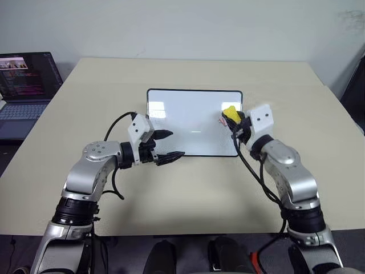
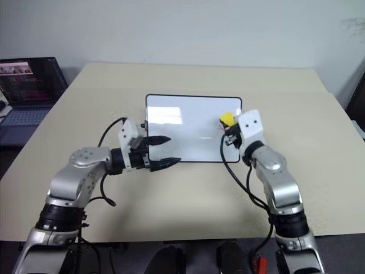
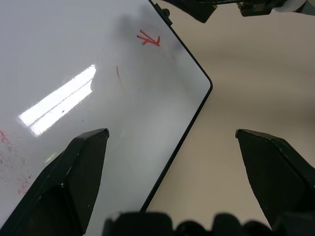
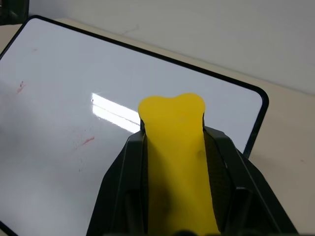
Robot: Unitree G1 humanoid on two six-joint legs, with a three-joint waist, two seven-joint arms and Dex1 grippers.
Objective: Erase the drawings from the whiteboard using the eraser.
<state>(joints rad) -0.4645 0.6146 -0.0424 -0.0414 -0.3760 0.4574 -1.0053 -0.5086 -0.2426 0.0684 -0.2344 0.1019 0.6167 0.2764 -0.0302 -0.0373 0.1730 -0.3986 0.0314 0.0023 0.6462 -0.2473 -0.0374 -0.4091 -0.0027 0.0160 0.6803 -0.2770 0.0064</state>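
**While the eraser hangs over the board's right side**

Clamped between the right gripper's (image 1: 234, 121) fingers, the yellow eraser (image 4: 174, 147) sits above the right part of the whiteboard (image 1: 188, 123), which lies flat on the table (image 1: 188, 188). A red scribble (image 3: 148, 38) and faint red smears show on the board. At the near-left corner, the left gripper (image 1: 169, 145) hovers, fingers spread, holding nothing. A laptop (image 1: 25, 85) stands far left.

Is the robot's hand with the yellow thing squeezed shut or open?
Shut: the right gripper has its fingers pressed against both sides of the yellow eraser.
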